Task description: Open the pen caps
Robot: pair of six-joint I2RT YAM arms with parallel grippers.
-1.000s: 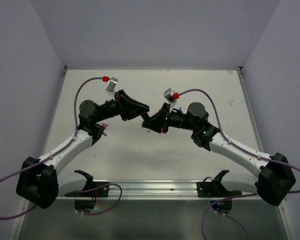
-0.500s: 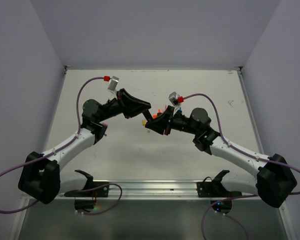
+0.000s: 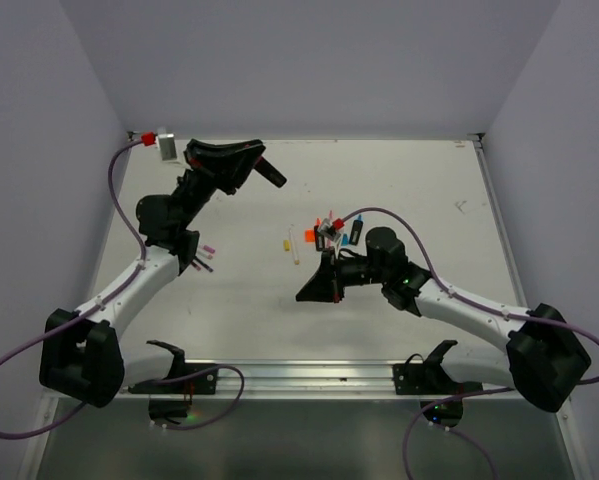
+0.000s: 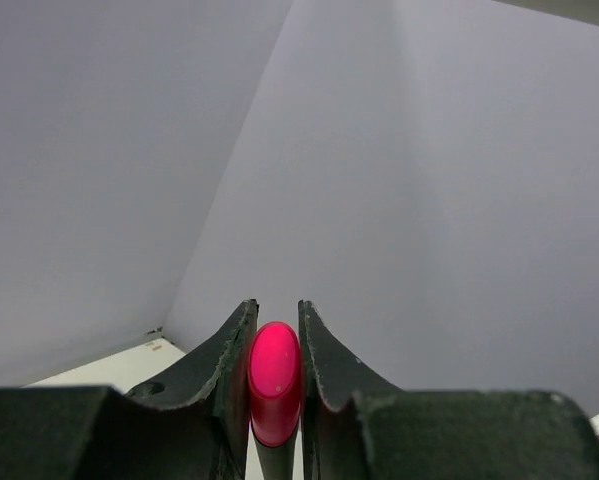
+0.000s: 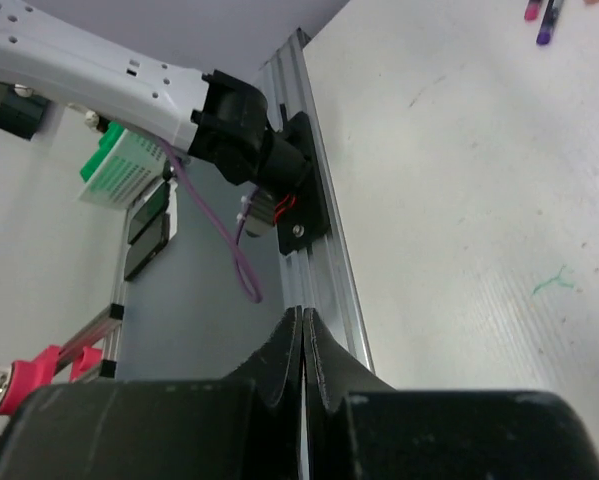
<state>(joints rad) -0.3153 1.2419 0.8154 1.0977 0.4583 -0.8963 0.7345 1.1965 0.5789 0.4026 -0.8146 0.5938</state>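
Both arms have drawn apart from above the pen caps (image 3: 309, 237). The left gripper (image 3: 251, 160) has swung high, left of and beyond the caps. Its fingers are clamped on a black highlighter (image 3: 273, 176) with a glossy, rounded pink end. The right gripper (image 3: 305, 293), low on the near side of the caps, is fully closed on nothing. The caps, orange, yellowish and blue, lie scattered on the table (image 3: 429, 180).

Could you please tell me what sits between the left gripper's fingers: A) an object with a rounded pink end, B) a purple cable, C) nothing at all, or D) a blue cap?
A: the left wrist view shows a rounded pink end pinched between the dark fingers of the left gripper.
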